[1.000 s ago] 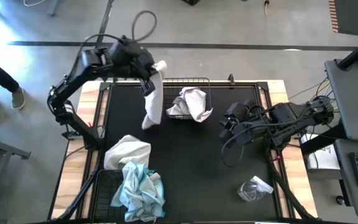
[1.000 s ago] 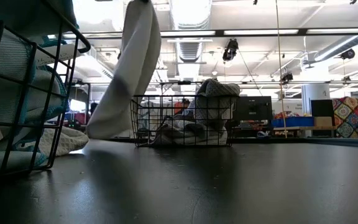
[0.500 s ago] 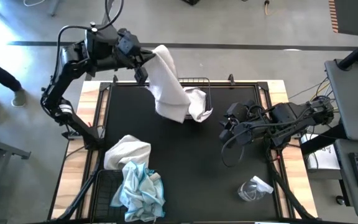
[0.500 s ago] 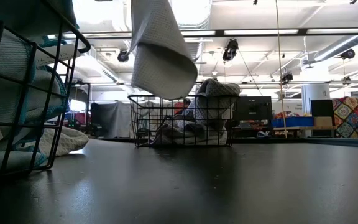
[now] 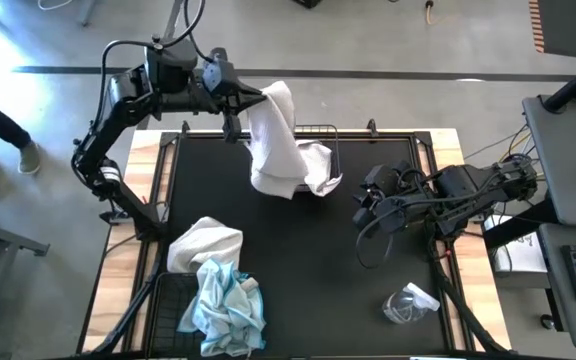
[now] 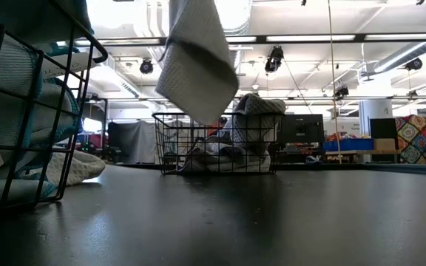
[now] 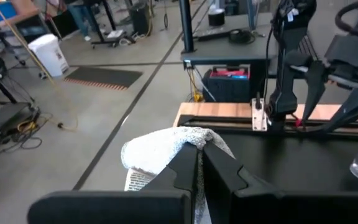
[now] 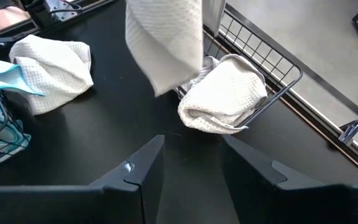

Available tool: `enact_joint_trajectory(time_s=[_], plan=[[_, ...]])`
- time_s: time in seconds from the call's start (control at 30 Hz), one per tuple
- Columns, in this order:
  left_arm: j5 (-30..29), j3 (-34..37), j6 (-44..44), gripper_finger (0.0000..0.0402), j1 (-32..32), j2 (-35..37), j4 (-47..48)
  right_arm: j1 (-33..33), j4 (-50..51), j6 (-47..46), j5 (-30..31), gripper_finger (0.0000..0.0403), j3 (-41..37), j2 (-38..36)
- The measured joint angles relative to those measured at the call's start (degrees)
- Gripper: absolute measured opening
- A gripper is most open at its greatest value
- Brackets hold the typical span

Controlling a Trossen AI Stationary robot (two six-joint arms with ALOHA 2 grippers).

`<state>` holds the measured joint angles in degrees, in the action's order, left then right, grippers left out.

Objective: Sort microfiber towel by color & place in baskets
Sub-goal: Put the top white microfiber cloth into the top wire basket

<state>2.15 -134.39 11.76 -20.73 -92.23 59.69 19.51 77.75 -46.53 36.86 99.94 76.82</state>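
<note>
Left gripper fingers pinched on a white towel, hanging above the far basket that already holds a white one. Right gripper idle mid-worktop, fingers apart. Risk: the dangling tail drapes over the basket rim if released off-centre.

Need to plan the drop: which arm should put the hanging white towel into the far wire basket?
Left. The left gripper already grips the white waffle-weave towel above the black wire-mesh basket; the right gripper waits open beside it.
</note>
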Motion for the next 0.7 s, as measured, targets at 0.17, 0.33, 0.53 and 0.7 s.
enact_joint_trajectory(time_s=[0.17,0.33,0.53,0.7], plan=[[-0.07,0.0,0.03,0.0001,-0.38,0.02,-1.28,0.0,-0.01,-0.02,0.0,0.0146,0.0,0.0],[-3.96,0.0,0.03,0.0001,-0.85,-0.1,-1.38,0.0,-0.01,-0.02,0.02,0.0146,0.0,0.0],[-13.78,0.28,1.39,0.0001,-0.85,-0.29,-1.3,0.0,-0.01,-0.02,0.02,0.0146,0.0,0.0],[-14.33,0.28,1.38,0.0001,-0.87,-0.76,-0.7,0.0,-0.01,-0.02,0.01,0.0146,0.0,0.0]])
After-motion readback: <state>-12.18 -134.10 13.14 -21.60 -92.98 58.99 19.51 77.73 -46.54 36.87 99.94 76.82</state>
